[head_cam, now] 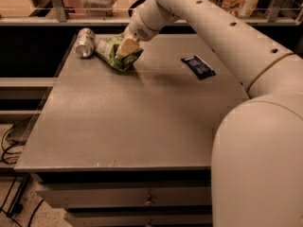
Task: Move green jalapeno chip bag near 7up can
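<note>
As the gripper, upper left of the frame, lets go of the green jalapeno chip bag just beside the 7up can, backing away seems next.

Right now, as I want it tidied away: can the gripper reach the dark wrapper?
Probably yes: the dark wrapper lies uncovered, though the gripper is still letting go of the green jalapeno chip bag.

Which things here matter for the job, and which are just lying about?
In the job: green jalapeno chip bag, next to the can; 7up can, on its side at the far-left corner; tool, letting go of the bag.
Lying about: dark blue wrapper, flat on the table, far right.
</note>
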